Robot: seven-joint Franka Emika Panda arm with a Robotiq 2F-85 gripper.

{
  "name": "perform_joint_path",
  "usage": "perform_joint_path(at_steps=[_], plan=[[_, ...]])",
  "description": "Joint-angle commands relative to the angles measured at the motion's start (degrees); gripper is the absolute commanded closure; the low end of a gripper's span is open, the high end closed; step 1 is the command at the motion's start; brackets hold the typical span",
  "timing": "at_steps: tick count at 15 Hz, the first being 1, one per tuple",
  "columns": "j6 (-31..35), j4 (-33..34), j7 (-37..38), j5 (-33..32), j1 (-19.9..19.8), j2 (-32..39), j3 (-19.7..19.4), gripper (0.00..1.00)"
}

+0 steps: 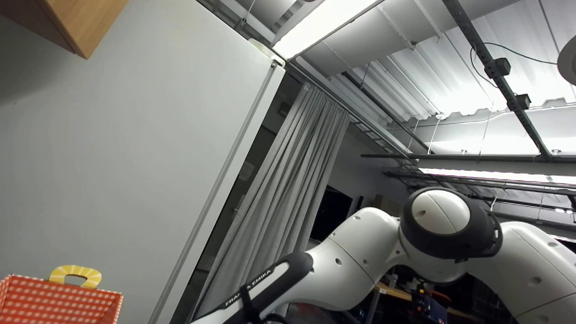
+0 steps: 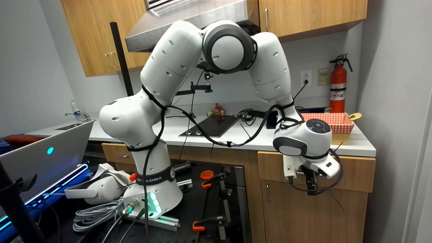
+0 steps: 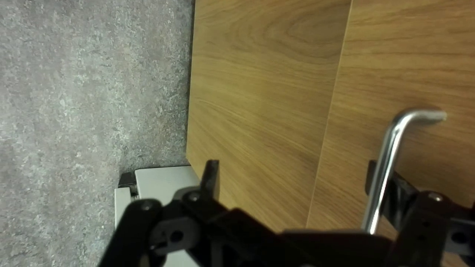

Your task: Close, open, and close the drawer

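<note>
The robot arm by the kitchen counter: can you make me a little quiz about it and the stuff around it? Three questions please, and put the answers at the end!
1. True or false: in the wrist view, the gripper stands open.
2. Pick one: in an exterior view, the basket on the white counter has checks that are (a) blue and white, (b) red and white, (c) green and white.
3. Fill the gap: in the wrist view, the metal handle on the drawer passes in front of part of one gripper ____.

Key: 1. True. 2. b. 3. finger.
</note>
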Motion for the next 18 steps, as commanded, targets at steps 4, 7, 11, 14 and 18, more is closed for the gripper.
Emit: perform_joint_path(at_steps=[4, 7, 11, 14, 18], plan=[[-0.2, -3.5, 2.4, -3.1, 1.1, -3.6, -3.9, 0.0], [-0.4, -6.4, 2.6, -2.9, 0.5, -5.6, -5.0, 0.0], [-0.7, -9.7, 3.3, -1.8, -1.9, -8.2, -4.8, 0.0], [-0.3, -11.9, 2.5, -1.1, -4.7, -10.2, -3.4, 0.0], [0.1, -14.4, 1.1, 1.1, -9.6, -12.9, 0.3, 0.0]])
